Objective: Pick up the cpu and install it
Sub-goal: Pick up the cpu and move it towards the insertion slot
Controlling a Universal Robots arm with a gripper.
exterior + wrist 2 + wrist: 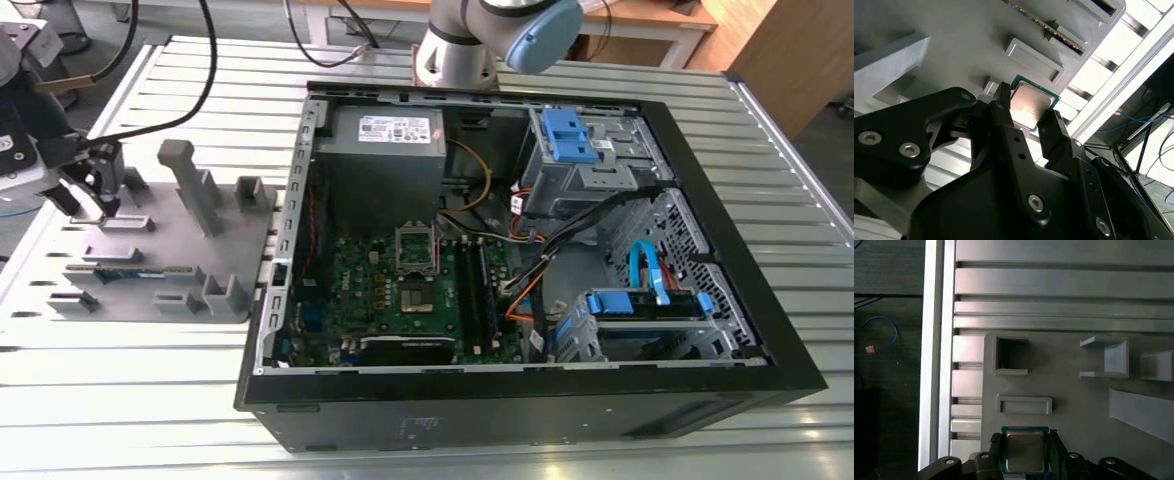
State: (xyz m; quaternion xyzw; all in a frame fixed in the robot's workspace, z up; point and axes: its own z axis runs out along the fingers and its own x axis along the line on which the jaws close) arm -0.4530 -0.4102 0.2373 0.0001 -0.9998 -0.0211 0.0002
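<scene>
Over the grey parts holder (160, 245) at the exterior view's left, I see my pincer (1025, 437) low, its fingers apart, one on either side of the cpu (1024, 452). The chip is held between the fingers, clear of the holder, well apart from the open computer case (534, 410).

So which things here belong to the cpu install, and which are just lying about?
Job: cpu, gripper, tray, socket, motherboard.
Lying about: memory stick, power supply, drive cage, cables.
</scene>
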